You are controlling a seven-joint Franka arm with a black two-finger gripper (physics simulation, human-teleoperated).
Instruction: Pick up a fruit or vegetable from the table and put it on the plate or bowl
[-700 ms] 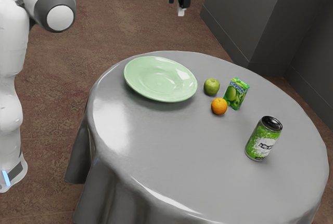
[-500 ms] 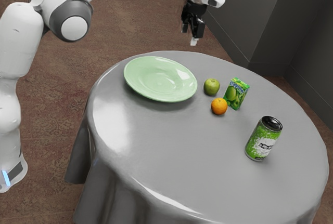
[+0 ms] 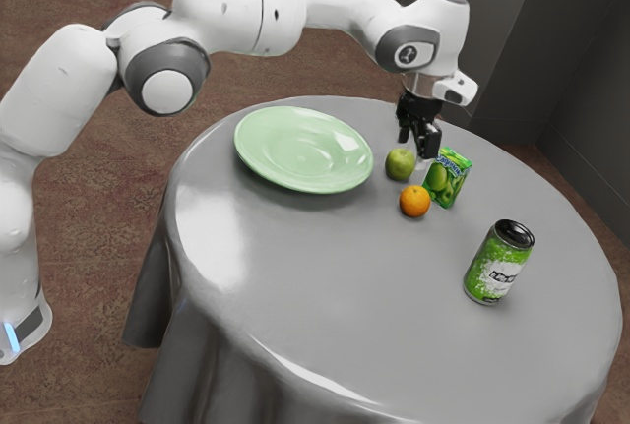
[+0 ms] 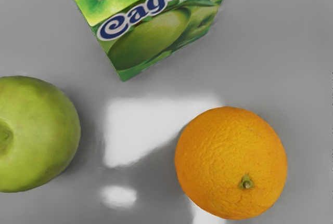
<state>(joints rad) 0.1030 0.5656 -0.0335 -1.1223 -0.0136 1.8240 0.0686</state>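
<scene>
Gripper [image 3: 417,144] hangs open and empty just above the apple [image 3: 400,163], juice carton [image 3: 448,176] crowding beside the jaws: a descending finger could clip it, or set the apple rolling.

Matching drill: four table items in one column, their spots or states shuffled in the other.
1 round green apple
2 round orange fruit
3 green cardboard juice carton
4 green metal drink can

A alone, farthest toward the exterior view's right
B nearest the pale green plate
C upright, printed with apples
D nearest fruit to the can

Pairs: 1-B; 2-D; 3-C; 4-A
</scene>
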